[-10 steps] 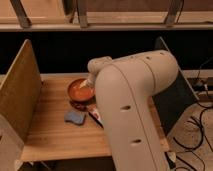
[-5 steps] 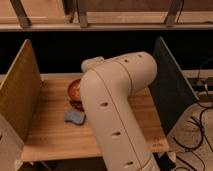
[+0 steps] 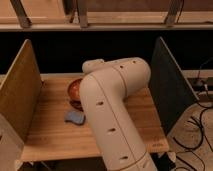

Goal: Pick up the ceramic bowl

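Wooden table (image 3: pixel 55 132): ceramic bowl (image 3: pixel 74 90) tilted; hand hidden.

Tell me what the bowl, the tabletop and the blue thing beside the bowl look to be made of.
The ceramic bowl looks like glazed ceramic: glossy orange-red inside, darker rim. The tabletop looks like light wood, matte, with plank lines. The blue thing looks soft, perhaps a sponge; hard to tell. The arm hides the end effector near the bowl.
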Tool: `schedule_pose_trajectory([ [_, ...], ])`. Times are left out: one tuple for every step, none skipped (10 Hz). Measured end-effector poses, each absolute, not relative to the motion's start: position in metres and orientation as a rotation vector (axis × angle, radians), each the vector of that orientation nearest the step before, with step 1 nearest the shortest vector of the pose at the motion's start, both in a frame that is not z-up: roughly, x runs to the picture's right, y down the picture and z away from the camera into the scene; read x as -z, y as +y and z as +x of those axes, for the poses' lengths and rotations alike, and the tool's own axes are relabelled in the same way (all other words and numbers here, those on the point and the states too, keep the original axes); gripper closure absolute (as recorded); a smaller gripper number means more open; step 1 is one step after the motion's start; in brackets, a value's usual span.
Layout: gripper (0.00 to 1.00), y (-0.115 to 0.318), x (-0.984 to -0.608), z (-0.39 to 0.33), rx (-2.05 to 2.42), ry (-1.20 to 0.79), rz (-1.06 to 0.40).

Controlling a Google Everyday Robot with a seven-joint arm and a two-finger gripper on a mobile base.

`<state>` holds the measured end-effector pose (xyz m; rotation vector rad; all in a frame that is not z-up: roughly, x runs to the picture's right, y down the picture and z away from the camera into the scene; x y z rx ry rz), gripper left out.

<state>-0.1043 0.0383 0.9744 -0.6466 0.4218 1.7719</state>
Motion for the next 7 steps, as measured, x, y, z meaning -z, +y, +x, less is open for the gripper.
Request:
schedule_pose_trajectory([
  [0.55,0.037,-0.976,-0.104,-1.772,0.421,-0.654],
  [0.65,0.037,-0.978,-0.102,-1.774,0.42,-0.66],
  [0.77,0.035,-0.98,-0.102,-1.775,0.418,-0.665],
  [0.88,0.032,-0.98,-0.103,-1.776,0.408,-0.666],
  [0.96,0.027,-0.979,-0.102,-1.781,0.395,-0.665],
  [1.0,0.019,-0.976,-0.103,-1.792,0.368,-0.665],
  [1.0,0.01,-0.97,-0.106,-1.801,0.332,-0.667],
])
